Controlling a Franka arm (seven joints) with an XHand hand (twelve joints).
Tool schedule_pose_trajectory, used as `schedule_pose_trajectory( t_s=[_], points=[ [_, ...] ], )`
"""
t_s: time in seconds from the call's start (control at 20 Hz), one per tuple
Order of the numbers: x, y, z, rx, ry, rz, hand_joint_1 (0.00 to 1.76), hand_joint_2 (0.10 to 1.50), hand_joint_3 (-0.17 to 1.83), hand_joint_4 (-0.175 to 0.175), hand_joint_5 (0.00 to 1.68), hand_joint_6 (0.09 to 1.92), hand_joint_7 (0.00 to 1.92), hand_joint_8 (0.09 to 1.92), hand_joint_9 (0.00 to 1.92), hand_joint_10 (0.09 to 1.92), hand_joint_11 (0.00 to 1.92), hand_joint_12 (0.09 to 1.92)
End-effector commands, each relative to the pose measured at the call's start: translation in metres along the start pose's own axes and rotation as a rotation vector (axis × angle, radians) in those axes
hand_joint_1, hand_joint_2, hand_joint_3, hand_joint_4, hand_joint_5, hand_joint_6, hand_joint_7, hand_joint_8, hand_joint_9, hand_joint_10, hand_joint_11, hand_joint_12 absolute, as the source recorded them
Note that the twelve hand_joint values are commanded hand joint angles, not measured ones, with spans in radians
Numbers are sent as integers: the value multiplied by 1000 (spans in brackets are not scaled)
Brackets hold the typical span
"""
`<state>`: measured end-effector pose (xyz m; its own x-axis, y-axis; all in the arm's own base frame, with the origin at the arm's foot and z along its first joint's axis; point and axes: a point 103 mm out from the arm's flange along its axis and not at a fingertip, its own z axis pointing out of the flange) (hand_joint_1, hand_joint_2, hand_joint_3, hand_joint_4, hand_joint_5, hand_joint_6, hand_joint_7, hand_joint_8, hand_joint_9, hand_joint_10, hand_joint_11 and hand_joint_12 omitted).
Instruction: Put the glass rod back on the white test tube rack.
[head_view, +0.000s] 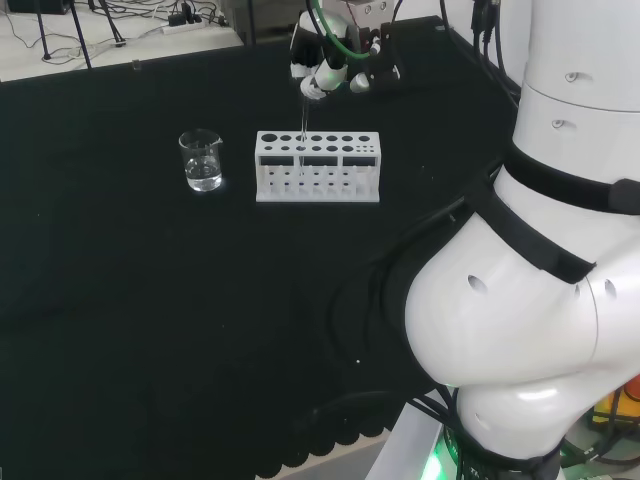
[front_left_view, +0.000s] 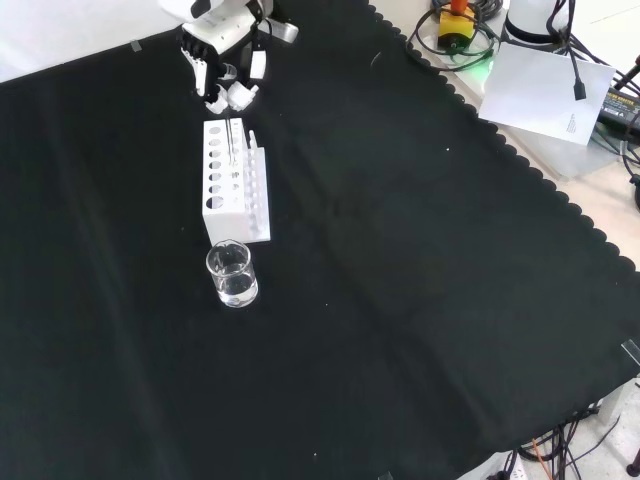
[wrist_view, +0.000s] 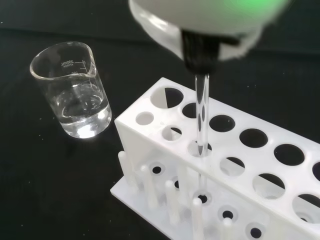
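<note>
Fingers of the hand (head_view: 322, 72) pinch the top of the glass rod (wrist_view: 201, 120), so it hangs straight down into 1 hole of the white test tube rack (head_view: 317, 167). The rod sits right under the hand. A beaker (head_view: 202, 160) with some water stands left of the rack in the head view.

The black and white robot hand (head_view: 325, 68) hangs at about twelve o'clock in the head view, palm down, fingers curled into a pinch at its lower tip. In the front view the hand (front_left_view: 225, 62) enters at eleven o'clock, fingertips (front_left_view: 228, 97) pointing downward. The white arm links bulk at three to five o'clock in the head view.
</note>
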<state>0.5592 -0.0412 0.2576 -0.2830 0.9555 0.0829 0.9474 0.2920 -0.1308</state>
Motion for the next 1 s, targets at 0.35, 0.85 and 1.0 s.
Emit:
schedule_pose_trajectory(
  t_s=[0.35,0.85,1.0],
  points=[
    [2,-2,-10,-21,-9,6,1458,354,976,-175,741,960,1047,775,1872,784,1816,661],
    [6,-5,-21,-35,-17,10,1469,346,985,-175,722,954,1029,778,1880,815,1824,714],
    [6,-9,-26,-41,-26,11,1470,345,986,-175,722,952,1028,777,1881,820,1825,721]
  ],
)
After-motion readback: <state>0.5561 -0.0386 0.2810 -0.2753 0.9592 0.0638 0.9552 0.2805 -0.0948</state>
